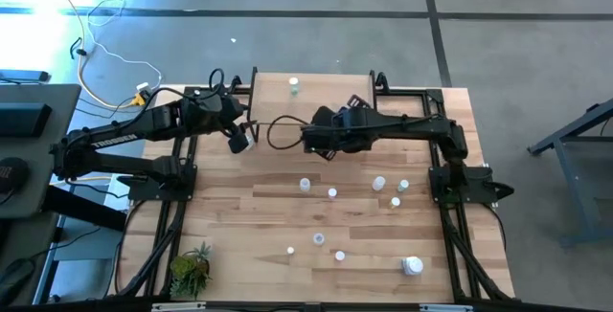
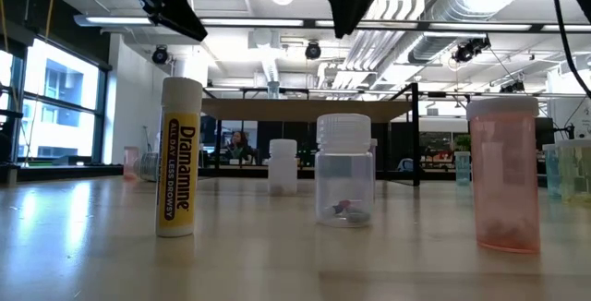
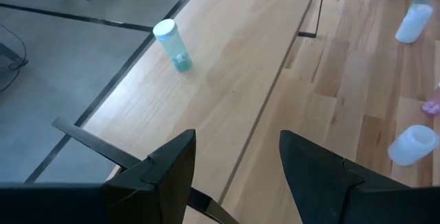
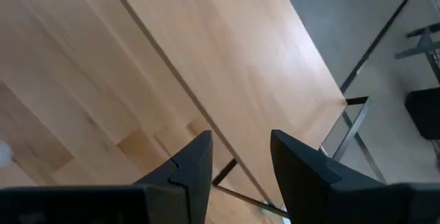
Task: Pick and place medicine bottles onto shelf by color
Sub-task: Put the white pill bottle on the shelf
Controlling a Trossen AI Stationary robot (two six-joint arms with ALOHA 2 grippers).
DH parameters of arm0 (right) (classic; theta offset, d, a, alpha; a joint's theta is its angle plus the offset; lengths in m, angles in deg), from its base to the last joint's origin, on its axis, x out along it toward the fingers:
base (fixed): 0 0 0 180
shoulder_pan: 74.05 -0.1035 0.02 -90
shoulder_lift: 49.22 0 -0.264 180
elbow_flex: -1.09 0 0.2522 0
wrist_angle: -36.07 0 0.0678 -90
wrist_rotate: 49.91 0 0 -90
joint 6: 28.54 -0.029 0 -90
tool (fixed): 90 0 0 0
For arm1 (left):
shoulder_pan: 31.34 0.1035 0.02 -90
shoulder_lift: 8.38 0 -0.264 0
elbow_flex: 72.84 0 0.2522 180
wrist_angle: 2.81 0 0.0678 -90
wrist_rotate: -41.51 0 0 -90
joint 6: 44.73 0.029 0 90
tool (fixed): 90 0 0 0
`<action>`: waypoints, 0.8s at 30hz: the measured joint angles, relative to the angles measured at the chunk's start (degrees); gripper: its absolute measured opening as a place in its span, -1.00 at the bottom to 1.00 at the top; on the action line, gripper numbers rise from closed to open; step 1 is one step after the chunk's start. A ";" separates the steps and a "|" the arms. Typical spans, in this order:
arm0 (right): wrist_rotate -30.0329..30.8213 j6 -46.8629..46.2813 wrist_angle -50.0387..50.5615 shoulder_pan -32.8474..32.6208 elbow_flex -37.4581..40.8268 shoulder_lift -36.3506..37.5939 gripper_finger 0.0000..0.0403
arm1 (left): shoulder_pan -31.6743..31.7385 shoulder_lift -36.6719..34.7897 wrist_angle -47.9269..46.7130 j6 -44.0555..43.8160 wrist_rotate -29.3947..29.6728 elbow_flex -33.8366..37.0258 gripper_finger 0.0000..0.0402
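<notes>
Left gripper (image 3: 237,165): raised above the front edge of the shelf (image 1: 330,87), near its left end; its fingers (image 3: 172,165) stand apart with nothing between them.
Right gripper (image 4: 240,159): also raised, just in front of the shelf toward its middle; its fingers (image 4: 196,162) are apart and hold nothing.
Shelf: a light wooden board on thin black legs at the far side of the tabletop (image 1: 239,207), between the two arm bases.
Bottle on the shelf (image 1: 294,85): one small bottle stands upright on the board, near its far edge; in the left wrist view it shows a bluish-green body and a white cap.
Medicine bottles on the tabletop (image 1: 332,193): several small ones stand scattered across the middle and right of the tabletop, some close together, and all apart from the shelf.
Larger white bottle (image 1: 413,266): lies near the front right corner of the tabletop.
Potted plant (image 1: 191,269): sits at the front left corner.
</notes>
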 joint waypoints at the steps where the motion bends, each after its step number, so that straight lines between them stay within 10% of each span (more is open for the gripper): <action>1: -0.07 -0.65 0.03 -0.35 1.76 0.99 -0.32 | 0.00 0.00 0.01 0.17 0.11 0.00 -0.01; 24: -16.64 -21.28 -9.72 -3.17 45.51 40.20 -0.32 | 0.00 0.00 0.03 -3.38 0.12 -0.02 -0.01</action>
